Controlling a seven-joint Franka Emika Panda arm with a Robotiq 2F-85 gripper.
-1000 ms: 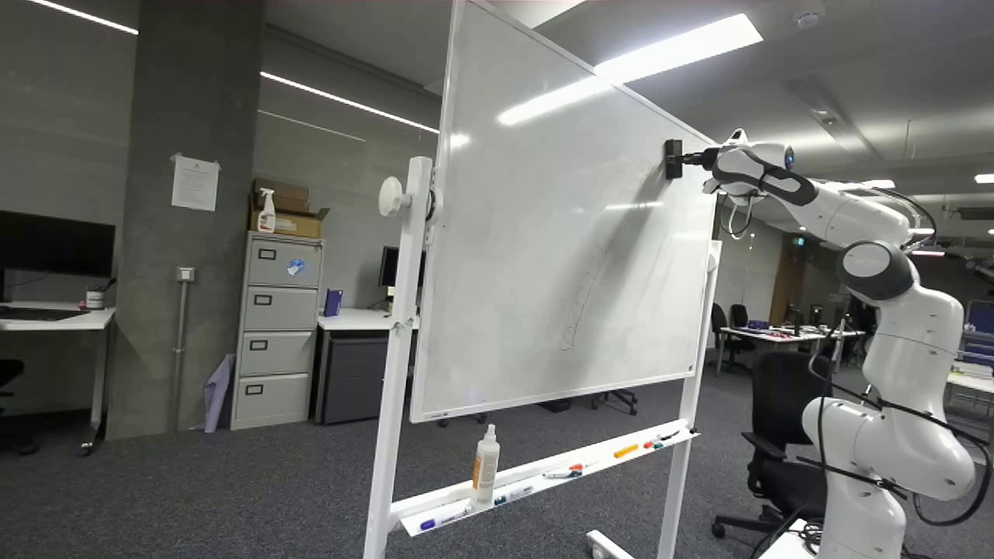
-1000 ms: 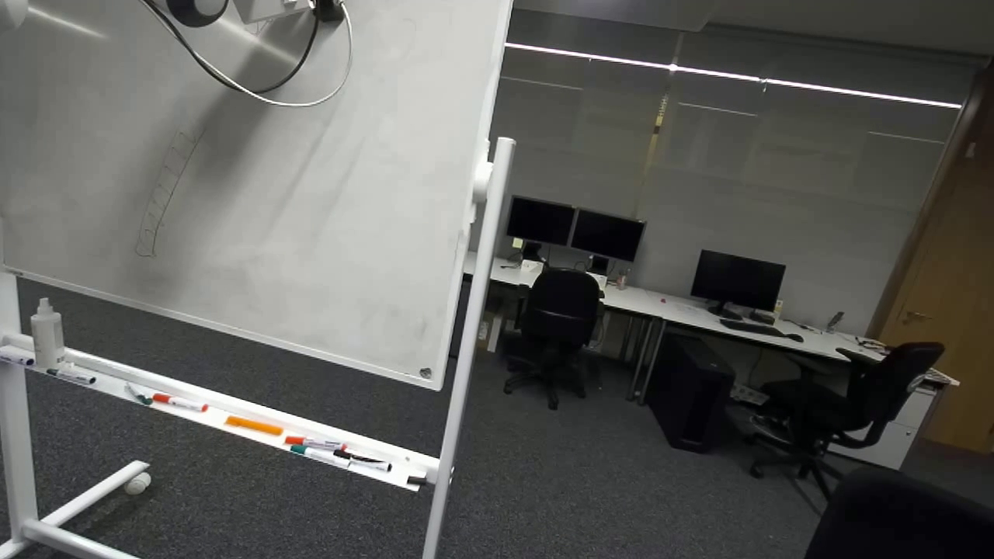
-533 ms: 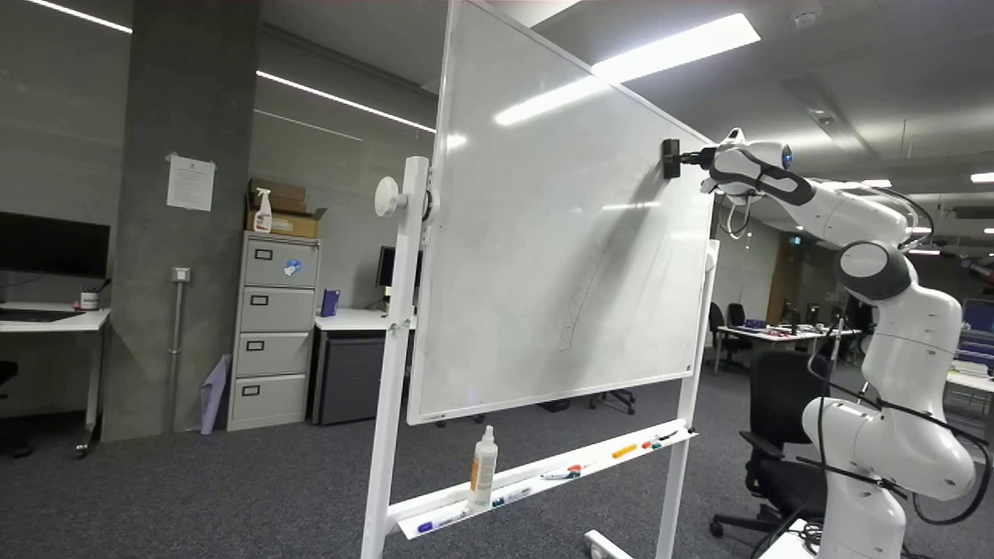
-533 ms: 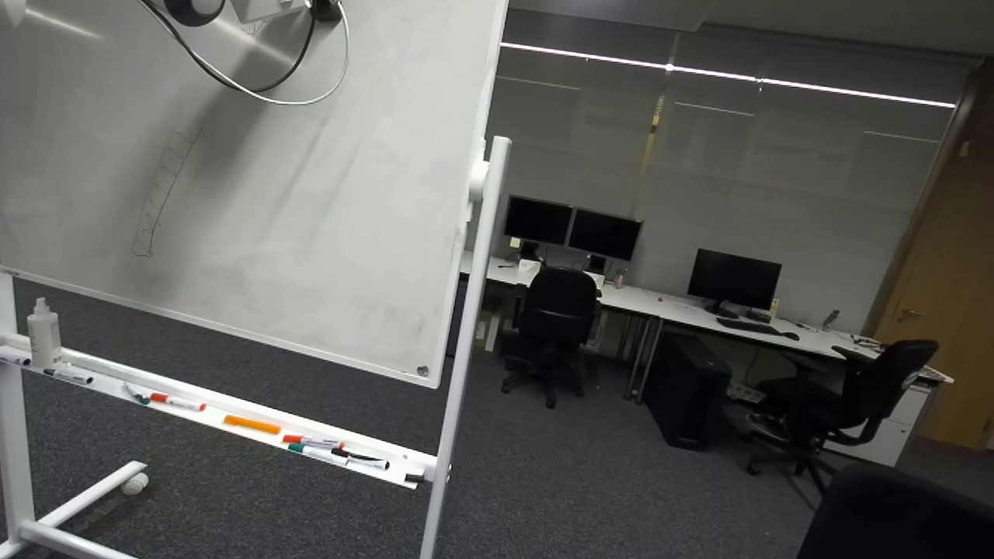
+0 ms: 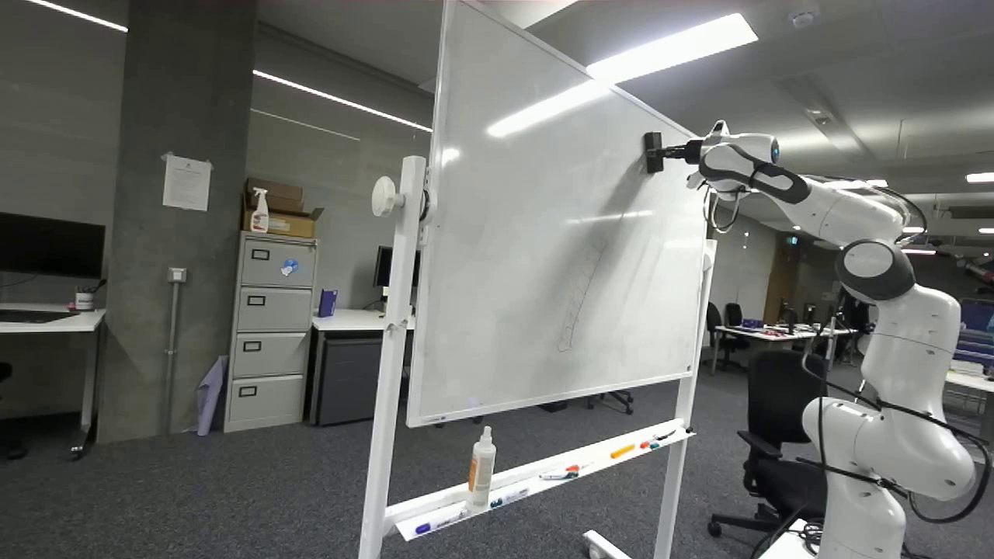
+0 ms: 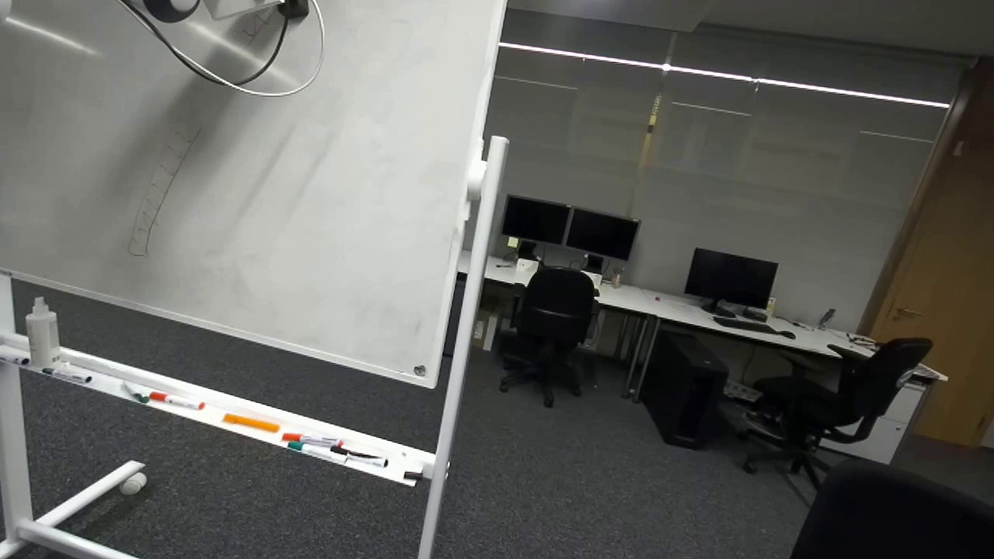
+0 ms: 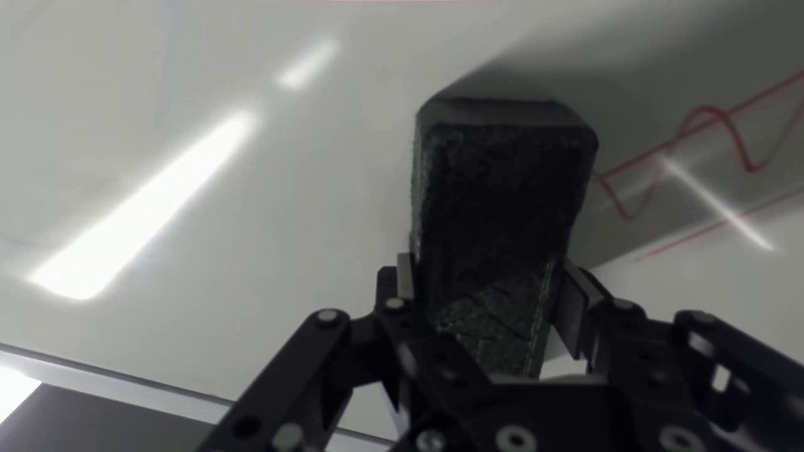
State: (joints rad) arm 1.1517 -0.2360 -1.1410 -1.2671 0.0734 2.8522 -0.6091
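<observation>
My gripper (image 7: 490,289) is shut on a black block-shaped eraser (image 7: 502,188), one finger at each long side. In an exterior view the eraser (image 5: 654,152) stands upright at the upper right part of the whiteboard (image 5: 512,256). Its face is at the board's surface; whether it presses on it I cannot tell. Red wavy lines (image 7: 741,144) run out from beside the eraser in the wrist view. Lower on the board a thin ladder-like drawing (image 6: 165,194) shows in both exterior views. The gripper's fingers are out of sight in the other exterior view, above its top edge.
Below the board a ledge holds a bottle (image 5: 481,470), an orange stick (image 6: 251,422) and several markers (image 6: 177,401). White posts (image 5: 396,349) frame the board. A black chair (image 5: 784,435) stands beside the arm's base. Cables (image 6: 233,85) hang from the wrist.
The arm hardly moves at first, then carries the eraser left and slightly up across the board. More red marks show by the wrist. Both exterior pictures shift a little sideways.
</observation>
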